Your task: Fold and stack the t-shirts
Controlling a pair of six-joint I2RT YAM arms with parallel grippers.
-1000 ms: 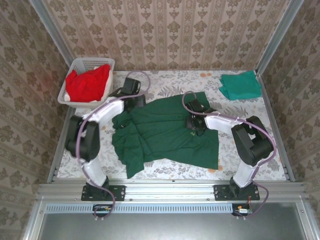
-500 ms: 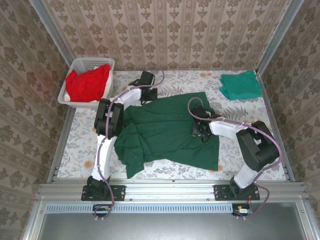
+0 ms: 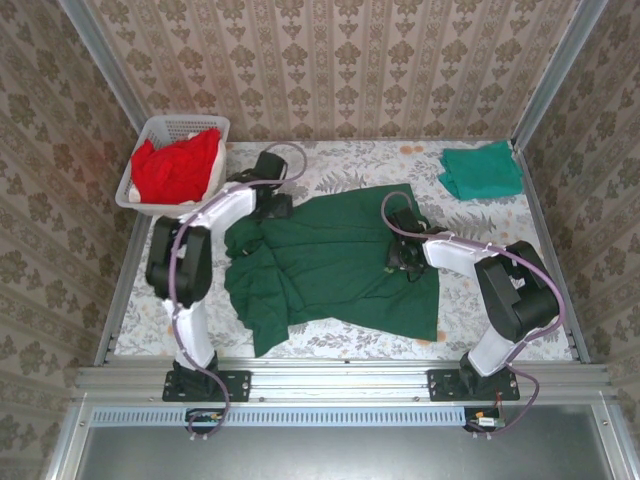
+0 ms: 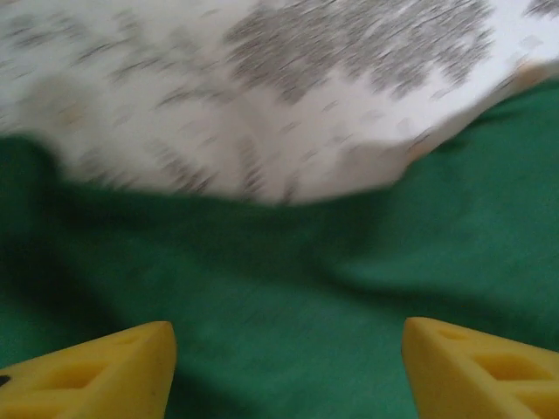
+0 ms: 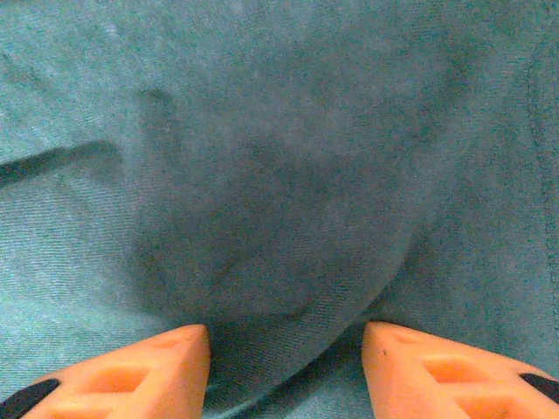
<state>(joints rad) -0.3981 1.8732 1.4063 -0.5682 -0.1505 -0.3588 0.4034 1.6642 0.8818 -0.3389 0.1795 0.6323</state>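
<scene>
1. Half a second ago the left gripper (image 3: 274,204) was over the bare table (image 3: 340,160) beyond the cloth. It has since swung back to the far-left corner of the dark green t-shirt (image 3: 330,265). The right gripper (image 3: 404,256) has barely shifted.
2. The left jaws stand wide apart with nothing between them. In its blurred wrist view the yellow fingertips (image 4: 96,367) hang over green cloth just short of the shirt's edge, probably lined up to take that corner.
3. The right jaws are partly open. Its orange fingertips (image 5: 131,371) are set down on the shirt's right side, and a soft hump of cloth rises between them. It looks like pinning rather than clamping, though the close view leaves this unsure. Pinning there would stop the cloth sliding while the other arm pulls.
4. The dark green shirt lies spread mid-table, rumpled along its left side and not yet folded.
5. The teal-green t-shirt (image 3: 482,170) sits folded at the far-right corner, well apart, and is likely the base of the stack. The red t-shirts (image 3: 175,165) are heaped in the white basket (image 3: 190,123) at far left, waiting their turn.
</scene>
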